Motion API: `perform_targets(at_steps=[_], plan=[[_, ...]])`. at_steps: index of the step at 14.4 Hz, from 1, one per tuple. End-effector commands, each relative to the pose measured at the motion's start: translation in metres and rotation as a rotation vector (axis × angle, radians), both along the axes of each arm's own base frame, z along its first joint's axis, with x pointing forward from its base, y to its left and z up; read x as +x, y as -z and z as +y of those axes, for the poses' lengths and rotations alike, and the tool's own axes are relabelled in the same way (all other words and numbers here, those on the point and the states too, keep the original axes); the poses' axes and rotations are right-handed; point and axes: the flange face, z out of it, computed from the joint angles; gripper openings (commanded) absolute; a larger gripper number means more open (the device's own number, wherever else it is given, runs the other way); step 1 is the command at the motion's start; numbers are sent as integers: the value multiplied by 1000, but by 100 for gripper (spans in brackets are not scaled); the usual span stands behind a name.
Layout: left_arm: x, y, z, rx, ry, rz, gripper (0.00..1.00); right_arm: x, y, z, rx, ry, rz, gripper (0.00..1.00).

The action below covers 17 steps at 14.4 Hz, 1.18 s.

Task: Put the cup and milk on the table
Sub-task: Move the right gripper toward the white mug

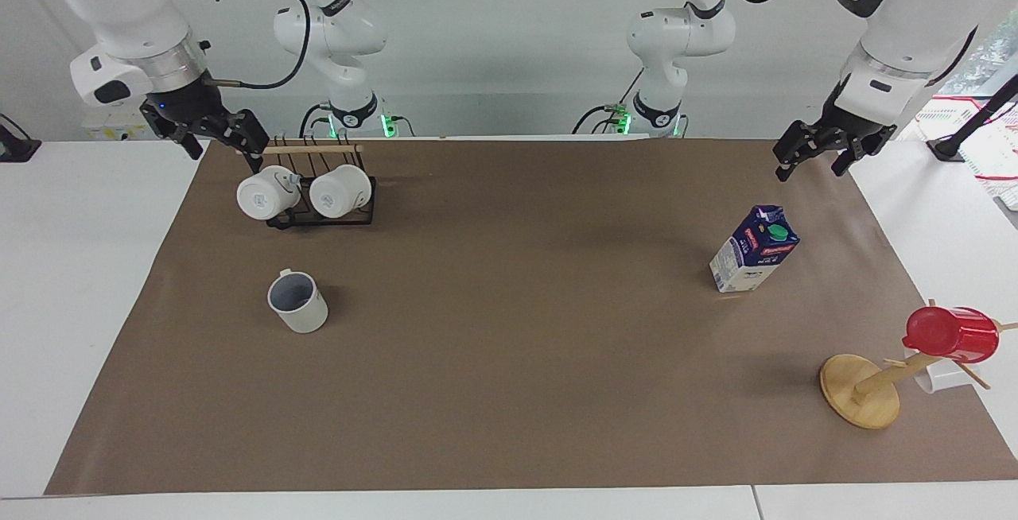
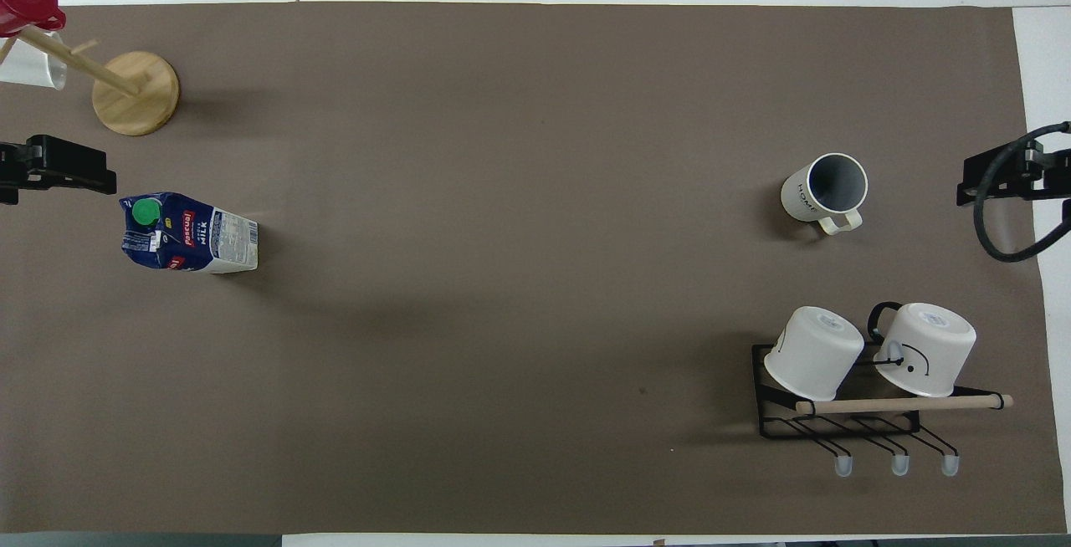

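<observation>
The cup [image 1: 298,302] stands upright on the brown paper of the table [image 1: 509,393] toward the right arm's end. It is farther from the robots than the mug rack and also shows in the overhead view [image 2: 824,187]. The milk [image 1: 754,250] stands upright on the paper toward the left arm's end and also shows in the overhead view [image 2: 188,233]. My left gripper [image 1: 811,168] is open and empty, raised over the paper's edge near the milk. My right gripper [image 1: 225,156] is open and empty, raised beside the rack. Neither touches anything.
A black wire rack [image 1: 318,216] holds two white mugs [image 1: 266,192] on their sides, near the robots at the right arm's end. A wooden mug tree [image 1: 860,390] with a red cup [image 1: 950,334] stands at the left arm's end, farther from the robots than the milk.
</observation>
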Motion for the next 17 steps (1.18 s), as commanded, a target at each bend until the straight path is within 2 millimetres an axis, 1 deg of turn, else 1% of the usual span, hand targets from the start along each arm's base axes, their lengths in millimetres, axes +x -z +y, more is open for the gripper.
perform_targets(at_steps=[1, 5, 7, 8, 9, 10, 12, 13, 14, 15, 17], plan=[[-7, -1, 2, -21, 6, 6, 100, -5, 1, 1, -4, 14, -15, 100], [-7, -1, 2, -22, 4, 0, 100, -5, -2, 1, -3, 8, -20, 100], [-7, 0, -1, -20, 17, 0, 100, -4, 1, 1, -4, 7, -23, 100], [-6, 1, 0, -20, 20, -4, 100, -1, 5, 1, -4, -1, -51, 100], [-7, 2, 3, -20, 17, -1, 100, -3, 9, 1, -4, -34, -66, 100], [-7, 3, 4, -20, 15, -2, 100, -3, 25, 0, -1, -89, -72, 100], [-5, 2, 4, -20, 15, -16, 100, 3, 53, -5, 13, -113, -127, 100], [-5, 1, 4, -20, 13, -20, 100, 11, 71, -9, 21, -142, -132, 100], [-5, 2, 4, -20, 15, -21, 100, 22, 94, -23, 28, -161, -118, 100], [-5, 3, 4, -20, 15, -21, 100, 34, 112, -34, 39, -175, -130, 100], [-6, 12, 5, -21, 17, -43, 100, 53, 149, -43, 39, -254, -148, 100]])
